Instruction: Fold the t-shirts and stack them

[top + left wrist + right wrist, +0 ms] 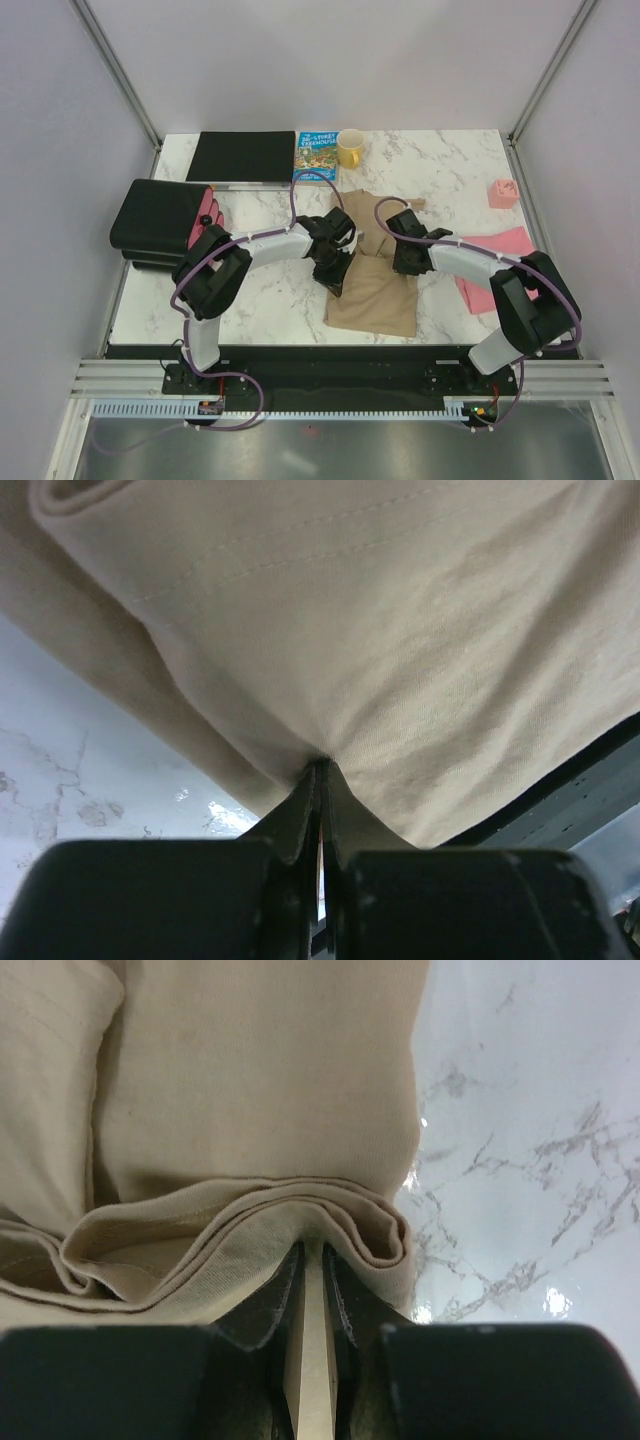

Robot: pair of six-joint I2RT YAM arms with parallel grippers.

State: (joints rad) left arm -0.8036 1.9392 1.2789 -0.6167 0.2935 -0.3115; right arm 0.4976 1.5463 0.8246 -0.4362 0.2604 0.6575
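The tan cloth t-shirt (375,290) lies in the middle of the white marble surface (260,300). The left pincer (320,775) and the right pincer (312,1255) are each clamped on its edge; I would lift both evenly, keeping the cloth taut.

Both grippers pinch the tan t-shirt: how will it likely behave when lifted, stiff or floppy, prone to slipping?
Probably floppy: the tan t-shirt puckers and drapes where the left gripper pinches it. Likely light: thin layers bunch easily at the right gripper. Slipping seems unlikely, with both jaws shut on folded cloth.
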